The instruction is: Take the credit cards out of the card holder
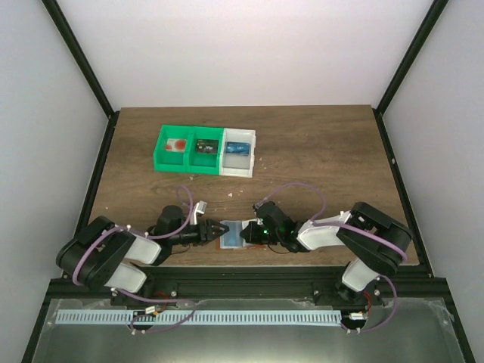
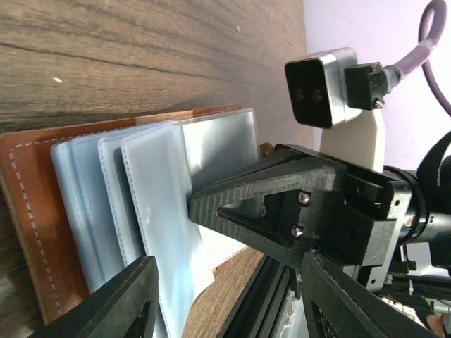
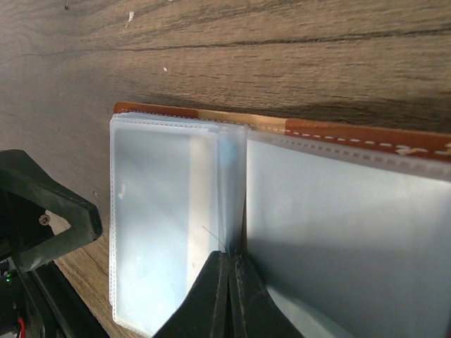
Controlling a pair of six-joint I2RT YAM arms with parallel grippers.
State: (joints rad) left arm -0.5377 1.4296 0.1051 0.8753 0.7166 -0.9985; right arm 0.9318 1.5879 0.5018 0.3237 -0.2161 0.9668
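The small flat folding card holder (image 1: 236, 234), orange-brown leather outside with pale grey-blue clear plastic sleeves (image 3: 165, 211) inside, lies open on the dark wood-grain table (image 1: 325, 159). My left gripper (image 1: 214, 231) sits at the holder's left edge with its jaws apart and nothing between them. My right gripper (image 3: 227, 262) comes in from the holder's right side. Its jaws are pressed together, and the tips rest at the fold where the stacked sleeves meet the single sleeve beside them. Whether a thin sleeve edge is caught between them I cannot tell. Well beyond the holder, on the side away from my bases, a green plastic bin (image 1: 181, 166) with two compartments stands touching a white plastic bin (image 1: 236, 168). A pale credit card with red marks (image 1: 178, 146) lies in the green bin's left compartment, a dark credit card (image 1: 204, 147) in its right compartment, and a blue credit card (image 1: 238, 149) in the white bin. Whether any card sits in the holder's sleeves I cannot tell.
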